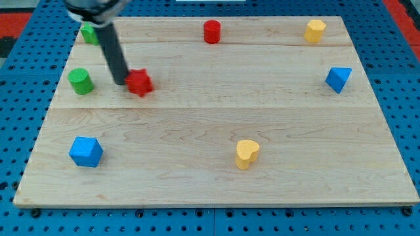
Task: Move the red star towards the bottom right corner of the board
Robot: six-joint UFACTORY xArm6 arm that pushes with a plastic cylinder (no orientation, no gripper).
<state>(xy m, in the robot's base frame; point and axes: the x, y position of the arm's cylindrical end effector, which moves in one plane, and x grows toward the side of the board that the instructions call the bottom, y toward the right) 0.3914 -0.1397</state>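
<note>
The red star [140, 82] lies on the wooden board [216, 124] at the view's upper left. My tip [121, 82] sits just left of the red star, touching or nearly touching its left edge. The dark rod rises from there up and to the left, out of the view's top. The board's bottom right corner [410, 200] is far from the star.
A green cylinder [81, 80] stands left of my tip. A green block [90, 33] is partly hidden behind the rod at the top left. A red cylinder [211, 31], a yellow block [315, 30], a blue block [338, 78], a yellow heart [247, 153] and a blue cube [86, 151] also lie on the board.
</note>
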